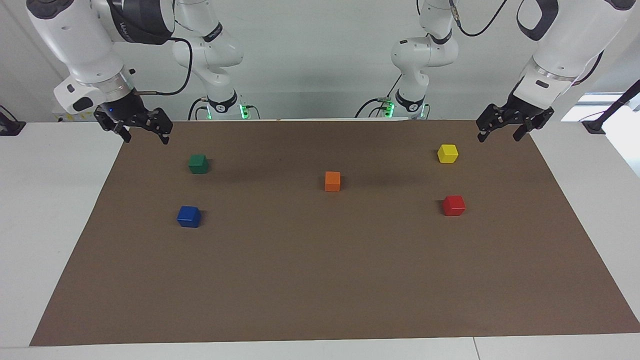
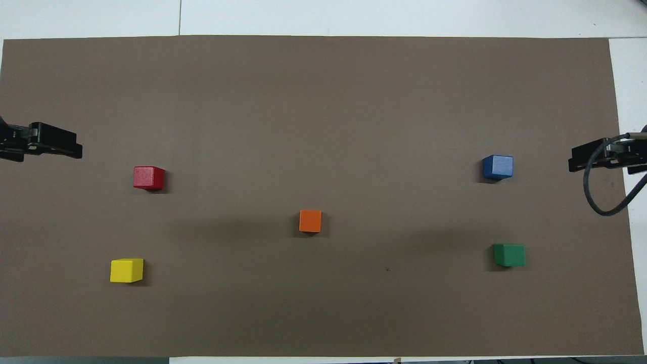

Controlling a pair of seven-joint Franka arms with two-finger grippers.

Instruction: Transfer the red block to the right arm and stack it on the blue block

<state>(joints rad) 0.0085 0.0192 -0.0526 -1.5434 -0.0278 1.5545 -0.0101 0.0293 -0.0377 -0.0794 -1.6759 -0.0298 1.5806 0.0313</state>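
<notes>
Inspection covers a brown mat [image 2: 323, 101] on a white table [image 1: 50, 225] with five cubes resting on it, all well apart from one another.

Taking the orange cube [image 2: 310, 221] as dial centre in the overhead view, with twelve o'clock pointing away from the robots:
- red block [image 2: 148, 178]: about ten o'clock, toward the left arm's end of the table, flat on the mat, untouched.
- blue block [image 2: 498, 167]: about two o'clock, toward the right arm's end, flat on the mat, nothing on top of it.
- yellow cube [image 2: 126, 270]: about eight o'clock, nearer to the robots than the red block.
- green cube [image 2: 509, 255]: about four o'clock, nearer to the robots than the blue block.

Left gripper [image 1: 500, 134]: raised over the middle of the mat's edge at the left arm's end; fingers spread apart, nothing between them. The red block is the nearest cube to it, not in contact.

Right gripper [image 1: 146, 135]: raised over the middle of the mat's edge at the right arm's end; fingers likewise spread and holding nothing. The blue block is nearest, not in contact.
</notes>
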